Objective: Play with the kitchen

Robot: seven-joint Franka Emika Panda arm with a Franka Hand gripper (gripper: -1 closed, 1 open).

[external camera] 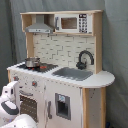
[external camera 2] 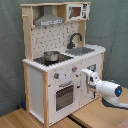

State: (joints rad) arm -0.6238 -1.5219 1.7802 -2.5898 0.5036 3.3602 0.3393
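The kitchen [external camera 2: 60,60] stands upright on the wooden floor [external camera 2: 30,119], with a pot [external camera 2: 50,55] on its stovetop. In the second exterior view the tool [external camera 2: 86,80] sits just beside the front panel, to the second exterior view's right of the oven door [external camera 2: 65,96], pointing at the cabinet. It is wide open and holds nothing.

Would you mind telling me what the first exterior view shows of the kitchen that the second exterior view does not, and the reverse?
Only the first exterior view clearly shows the dispenser panel on the kitchen front. Only the second exterior view shows the wooden floor and the kitchen's plain side panel. Both show the pot on the stovetop, the sink, faucet, microwave and arm.
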